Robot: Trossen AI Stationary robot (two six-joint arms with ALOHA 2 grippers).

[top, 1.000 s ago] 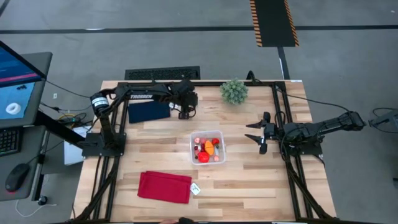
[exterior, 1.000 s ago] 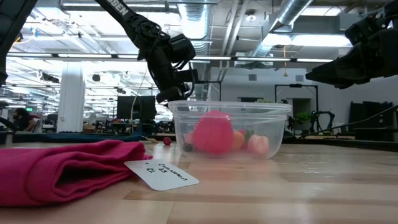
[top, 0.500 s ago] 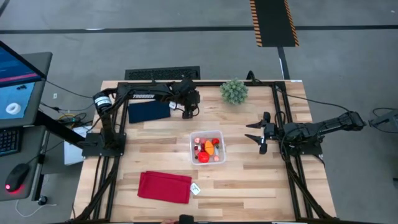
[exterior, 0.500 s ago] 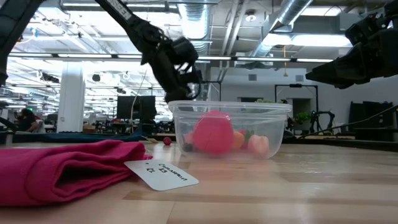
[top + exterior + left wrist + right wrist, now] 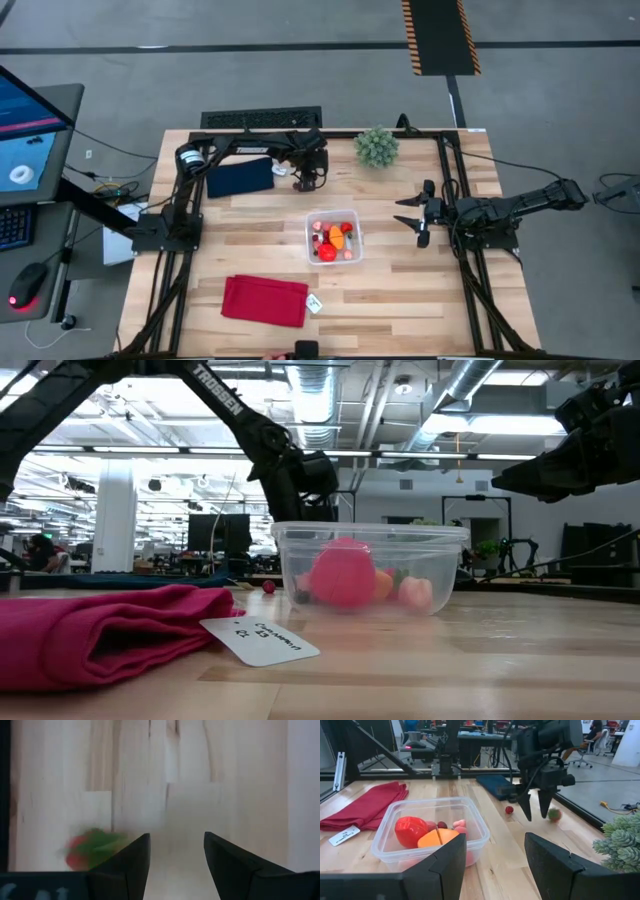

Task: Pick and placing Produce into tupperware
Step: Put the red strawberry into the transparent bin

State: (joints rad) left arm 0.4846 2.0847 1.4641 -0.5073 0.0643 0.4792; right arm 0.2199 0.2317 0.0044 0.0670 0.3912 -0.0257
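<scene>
1. Tupperware [image 5: 334, 237] sits near table centre and is already loaded: big red piece [image 5: 411, 830], orange piece [image 5: 438, 838], pink and dark bits beside them. Most produce looks packed.
2. Loose pieces remain at about 11 o'clock from the tupperware, near the far edge: a small red berry [image 5: 509, 810] and a red-and-green strawberry-like piece [image 5: 553, 814].
3. Left gripper [image 5: 313, 178] hangs over that spot, just beside the navy cloth [image 5: 239, 177], fingers pointing down.
4. Its jaws stand apart with bare wood between them, nothing held. The strawberry-like piece [image 5: 90, 849] lies off to one side of its fingers, not between them.
5. Right gripper [image 5: 417, 215] waits at 3 o'clock from the tupperware, well apart from it, jaws parted, empty.
6. Red cloth [image 5: 265, 300] with a white tag [image 5: 315, 304] lies at 7 o'clock from the tupperware; green spiky plant ball [image 5: 376, 147] at 1 o'clock. Neither is produce.
7. Judgement: task is late-stage. Two visible pieces are left to grab and drop in; the left arm looks lined up for one, needs to centre over it first.
</scene>
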